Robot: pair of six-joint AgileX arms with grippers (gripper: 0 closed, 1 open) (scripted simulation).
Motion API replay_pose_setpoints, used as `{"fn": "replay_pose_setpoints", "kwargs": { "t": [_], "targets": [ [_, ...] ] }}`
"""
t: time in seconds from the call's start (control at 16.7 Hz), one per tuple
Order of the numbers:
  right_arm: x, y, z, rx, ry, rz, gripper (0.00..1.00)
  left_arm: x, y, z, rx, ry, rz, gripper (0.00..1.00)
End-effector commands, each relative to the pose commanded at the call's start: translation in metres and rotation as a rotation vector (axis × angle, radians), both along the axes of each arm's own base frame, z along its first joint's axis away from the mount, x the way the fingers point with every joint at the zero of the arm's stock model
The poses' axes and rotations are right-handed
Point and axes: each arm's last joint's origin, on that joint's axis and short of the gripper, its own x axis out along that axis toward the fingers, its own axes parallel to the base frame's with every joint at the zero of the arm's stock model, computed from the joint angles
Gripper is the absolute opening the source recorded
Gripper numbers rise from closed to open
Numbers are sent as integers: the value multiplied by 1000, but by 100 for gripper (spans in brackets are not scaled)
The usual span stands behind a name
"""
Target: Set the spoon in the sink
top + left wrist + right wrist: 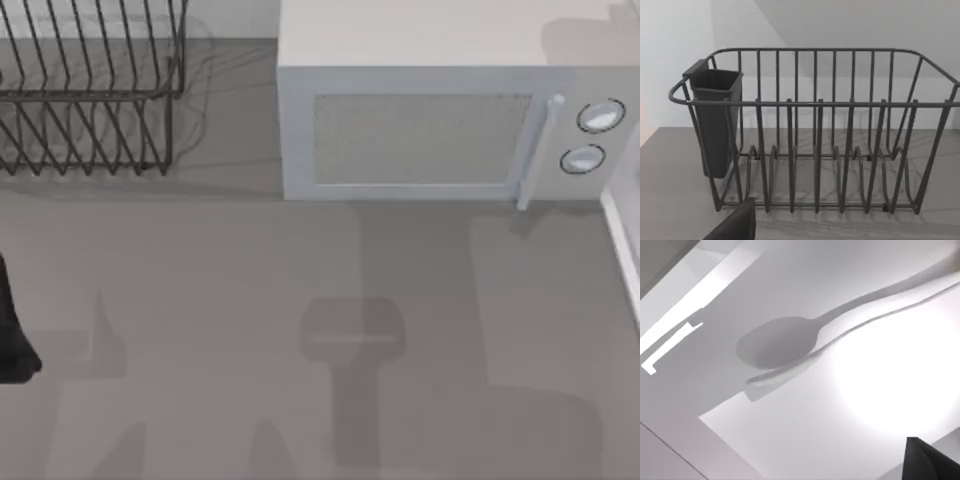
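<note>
Spoon (785, 371) lies flat on a pale surface beneath the right wrist camera, casting a shadow; right jaws' state I cannot tell; left arm (12, 330) waits at table's left edge.

Matt grey table (200, 300), smooth, without grain or gloss. Thin dark metal wire for the dish rack (840, 105), satin and smooth, with a matt dark plastic cup (715, 120) hung on one end. Pale, smooth microwave (420, 110) casing, matt like painted metal or plastic; finely meshed door panel; two glossy dark-rimmed silvery knobs (598, 116). Off-white spoon (805, 357), smooth and faintly glossy, on a bright, smooth white surface.
</note>
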Motion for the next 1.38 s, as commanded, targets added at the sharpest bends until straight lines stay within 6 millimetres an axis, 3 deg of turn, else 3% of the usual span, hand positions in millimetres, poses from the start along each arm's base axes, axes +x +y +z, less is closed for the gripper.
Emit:
{"fn": "replay_pose_setpoints", "kwargs": {
  "t": [0.42, 1.02, 1.38],
  "targets": [
    [1, 0, -2, 0, -1, -1, 0, 0, 0, 0, 0, 0, 0, 100],
    [3, 1, -42, 0, 1, 3, 0, 0, 0, 0, 0, 0, 0, 100],
    [2, 0, -46, 0, -4, -2, 0, 0, 0, 0, 0, 0, 0, 100]
  ]
}}
